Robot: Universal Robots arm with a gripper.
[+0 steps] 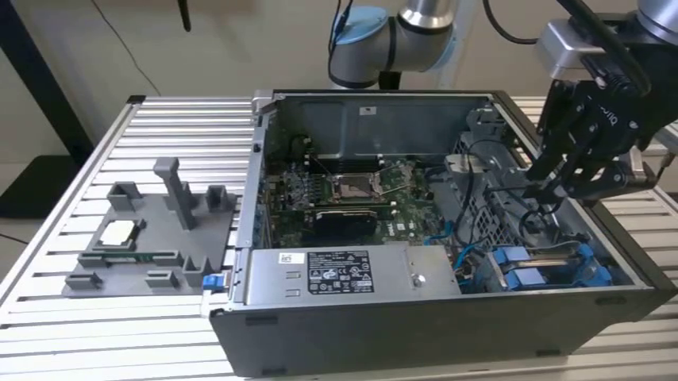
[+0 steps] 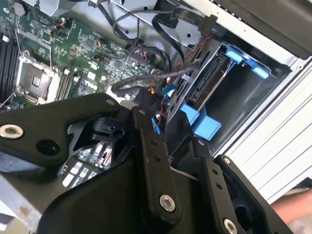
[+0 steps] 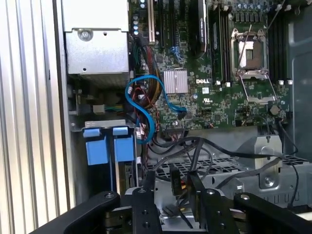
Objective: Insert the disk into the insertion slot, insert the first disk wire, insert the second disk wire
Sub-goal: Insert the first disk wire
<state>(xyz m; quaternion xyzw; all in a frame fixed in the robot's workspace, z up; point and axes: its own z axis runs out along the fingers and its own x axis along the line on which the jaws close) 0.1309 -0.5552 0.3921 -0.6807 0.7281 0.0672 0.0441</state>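
The disk (image 1: 551,256) sits in the insertion slot (image 1: 593,262) at the near corner of the open case, on the exterior view's right. Its blue carrier tabs (image 3: 96,146) stand at the bay's mouth, and its edge (image 2: 209,83) runs down inside the bay (image 2: 243,97). My gripper (image 1: 542,190) hangs over the grey perforated cage just behind the slot. In the first wrist view the gripper (image 3: 170,184) is open around the black plug of a disk wire (image 3: 178,181) with red and yellow leads. The second wrist view has the gripper (image 2: 170,139) just short of the bay.
A grey power-supply box (image 1: 339,274) lies along the case's near wall, the motherboard (image 1: 350,194) behind it. Loose black cables (image 3: 204,146) and a blue data cable (image 3: 146,107) cross beside the perforated cage (image 3: 219,168). A grey fixture (image 1: 148,230) stands on the slatted table at the exterior view's left.
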